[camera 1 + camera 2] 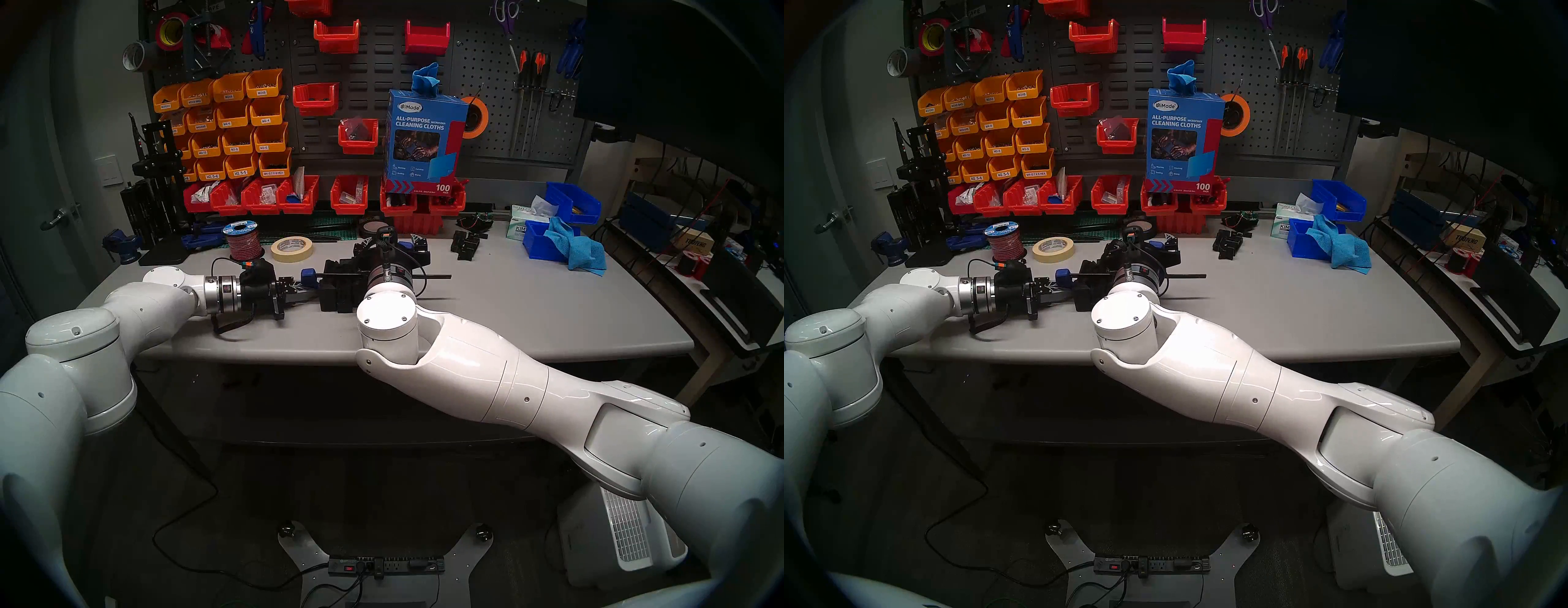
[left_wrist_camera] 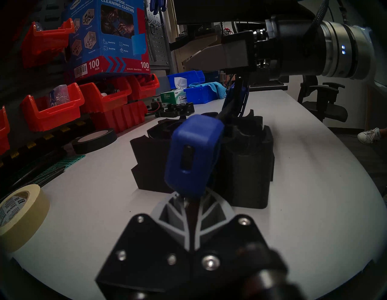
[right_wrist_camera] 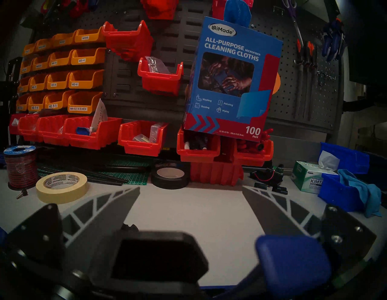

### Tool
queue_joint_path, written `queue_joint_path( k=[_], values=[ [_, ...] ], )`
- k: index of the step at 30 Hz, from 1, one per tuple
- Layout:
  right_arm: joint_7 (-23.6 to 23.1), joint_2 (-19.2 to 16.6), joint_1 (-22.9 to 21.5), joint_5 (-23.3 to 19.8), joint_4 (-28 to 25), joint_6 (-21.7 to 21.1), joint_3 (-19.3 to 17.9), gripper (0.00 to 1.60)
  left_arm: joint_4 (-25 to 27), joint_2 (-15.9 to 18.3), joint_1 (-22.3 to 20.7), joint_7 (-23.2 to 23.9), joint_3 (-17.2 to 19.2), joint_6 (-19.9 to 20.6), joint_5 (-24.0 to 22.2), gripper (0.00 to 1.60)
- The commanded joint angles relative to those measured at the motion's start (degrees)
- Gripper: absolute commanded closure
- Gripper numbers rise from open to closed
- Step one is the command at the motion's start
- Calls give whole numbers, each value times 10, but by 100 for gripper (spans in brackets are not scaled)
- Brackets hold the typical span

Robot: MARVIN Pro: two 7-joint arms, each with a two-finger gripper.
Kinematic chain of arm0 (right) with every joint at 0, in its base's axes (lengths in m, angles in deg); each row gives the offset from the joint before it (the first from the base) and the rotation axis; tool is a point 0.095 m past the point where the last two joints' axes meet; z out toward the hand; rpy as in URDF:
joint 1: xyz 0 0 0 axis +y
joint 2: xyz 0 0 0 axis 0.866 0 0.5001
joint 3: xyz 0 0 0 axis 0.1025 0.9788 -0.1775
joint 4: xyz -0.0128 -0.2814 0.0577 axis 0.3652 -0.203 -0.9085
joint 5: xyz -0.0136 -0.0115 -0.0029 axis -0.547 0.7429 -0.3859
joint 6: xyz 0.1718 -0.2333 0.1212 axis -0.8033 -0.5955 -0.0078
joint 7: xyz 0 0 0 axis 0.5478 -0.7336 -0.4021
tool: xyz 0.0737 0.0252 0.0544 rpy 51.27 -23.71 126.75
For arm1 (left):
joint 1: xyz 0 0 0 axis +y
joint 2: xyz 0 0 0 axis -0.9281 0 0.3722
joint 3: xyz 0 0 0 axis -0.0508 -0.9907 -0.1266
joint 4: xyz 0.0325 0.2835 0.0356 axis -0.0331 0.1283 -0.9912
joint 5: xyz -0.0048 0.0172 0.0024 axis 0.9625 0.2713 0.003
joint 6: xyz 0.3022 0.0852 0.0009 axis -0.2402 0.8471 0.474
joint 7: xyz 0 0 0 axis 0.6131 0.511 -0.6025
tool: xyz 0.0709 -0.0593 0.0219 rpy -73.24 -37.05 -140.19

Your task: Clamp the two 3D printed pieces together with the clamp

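Observation:
The blue clamp (image 2: 192, 155) lies across the two 3D printed pieces (image 1: 339, 288), matte black notched blocks standing mid-table. Its thin black bar (image 1: 432, 277) sticks out to the right. My left gripper (image 2: 191, 217) is shut on the dark jaw under the clamp's blue end piece (image 1: 309, 275), left of the blocks. My right gripper (image 3: 190, 188) is open behind the blocks. The clamp's blue handle (image 3: 293, 268) and black trigger block (image 3: 155, 257) sit low between its spread fingers. In the head views my right wrist (image 1: 388, 271) hides that end of the clamp.
A masking tape roll (image 1: 292, 249) and a red wire spool (image 1: 243, 242) stand behind my left gripper. Black tape (image 3: 170, 175) and red bins (image 3: 142, 138) line the back. A heap of small black parts (image 1: 466, 244) and a blue bin with cloth (image 1: 564, 244) sit to the right.

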Motion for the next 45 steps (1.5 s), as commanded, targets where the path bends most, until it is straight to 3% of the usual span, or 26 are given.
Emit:
queue_joint_path(
  k=[1, 20, 30, 45],
  values=[
    [6, 0, -36, 23, -10, -6, -6, 0, 6, -6, -6, 32, 1, -1, -1, 160],
    [9, 4, -69, 33, -17, -25, -10, 0, 12, -3, -6, 31, 1, -6, -1, 160],
    [15, 6, -49, 12, -14, -30, -14, 0, 14, -2, -6, 31, 1, -8, -1, 160],
    [73, -38, -20, 16, -20, -23, -27, 0, 18, -1, -5, 25, 0, -11, -1, 160]
  ],
)
